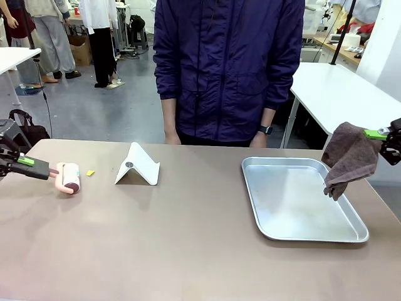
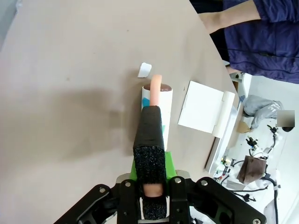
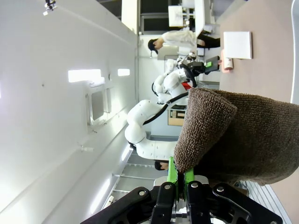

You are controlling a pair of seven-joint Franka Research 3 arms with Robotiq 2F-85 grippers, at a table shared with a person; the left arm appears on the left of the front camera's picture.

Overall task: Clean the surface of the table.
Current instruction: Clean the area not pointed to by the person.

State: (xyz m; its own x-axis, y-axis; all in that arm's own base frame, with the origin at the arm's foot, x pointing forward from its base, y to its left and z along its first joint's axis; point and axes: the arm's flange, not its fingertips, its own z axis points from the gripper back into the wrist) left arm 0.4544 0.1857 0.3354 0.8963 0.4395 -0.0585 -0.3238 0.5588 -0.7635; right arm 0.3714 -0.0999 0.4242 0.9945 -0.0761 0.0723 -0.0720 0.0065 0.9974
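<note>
The tan-brown tabletop (image 1: 188, 244) spans the front view from edge to edge, wide and matte, with the robot's arms at its two ends. A person (image 1: 229, 69) in a dark blue jacket stands at the far side, arms hanging down by the table's edge.

On the right half lies a shiny metal tray (image 1: 294, 200), rectangular with rounded corners. A brown terry cloth (image 1: 349, 157) hangs in the air over the tray's far right corner, its lower tip pointing down toward the tray's right side. The right gripper (image 1: 379, 135) holds the cloth by an upper corner. In the right wrist view its fingers (image 3: 171, 173) are clenched together on that fold, and the cloth (image 3: 243, 130) bulges out to the side.

Left of centre a white folded card (image 1: 139, 166) stands like a small tent, well apart from the tray.

Near the left edge a lint roller (image 1: 69, 177) with a pink frame sits low at the tabletop; I cannot tell whether it touches the surface. The left gripper (image 1: 25, 164) grasps it by its pink handle. In the left wrist view the fingers (image 2: 125, 200) are clamped on both sides of the handle, and the roller (image 2: 156, 105) points away over the tabletop (image 2: 70, 70), with the card (image 2: 201, 107) beside it.

A small yellow scrap (image 1: 90, 172) lies between the roller and the card, just beside the roller.
</note>
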